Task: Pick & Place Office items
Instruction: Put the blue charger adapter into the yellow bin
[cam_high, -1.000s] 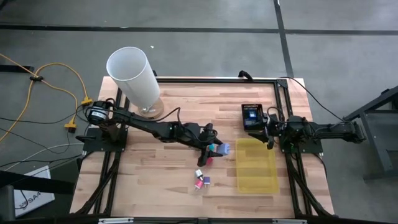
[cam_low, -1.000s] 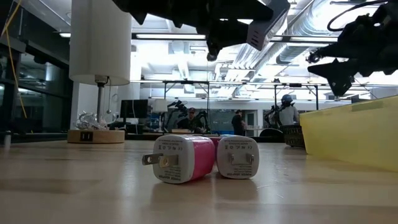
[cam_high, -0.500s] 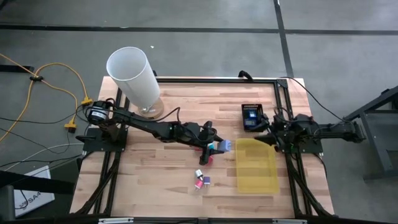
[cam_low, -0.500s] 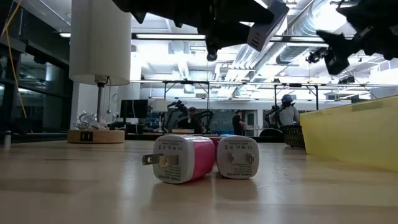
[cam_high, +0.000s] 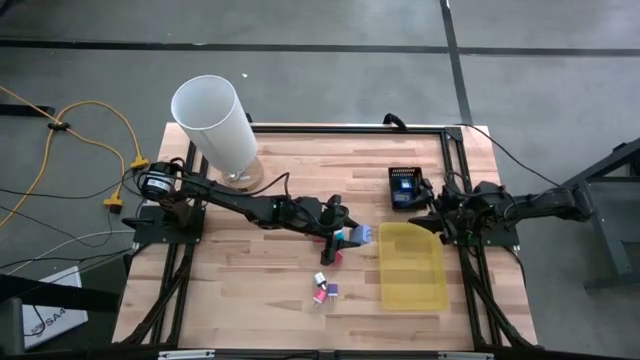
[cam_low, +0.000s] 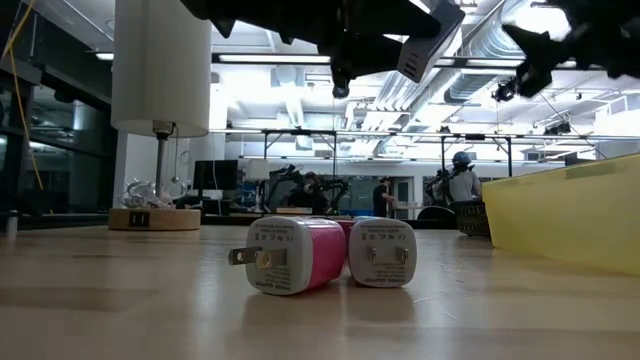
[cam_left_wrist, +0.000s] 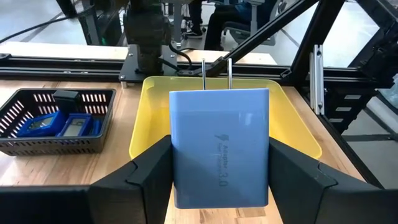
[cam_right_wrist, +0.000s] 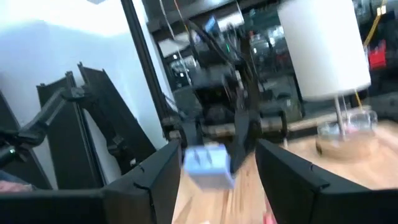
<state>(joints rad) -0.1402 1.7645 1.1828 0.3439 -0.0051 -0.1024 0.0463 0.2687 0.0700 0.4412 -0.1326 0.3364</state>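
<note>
yellow tray (cam_high: 413, 268), white cylinder (cam_high: 213, 124), black basket (cam_high: 405, 187)

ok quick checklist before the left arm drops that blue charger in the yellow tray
1. Grip: left gripper fingers clamp the blue charger on both sides: ok.
2. Alignment: charger sits at the yellow tray's near edge, not yet over it: not ok.
3. Tray free: no items seen inside: ok.
4. Right gripper hangs at the tray's far corner, fingers empty: check clearance, cannot tell.
5. Remaining chargers lie clear of the path: ok.

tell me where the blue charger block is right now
In the high view the blue charger block sits mid-table in the left gripper, beside the yellow tray.
</note>
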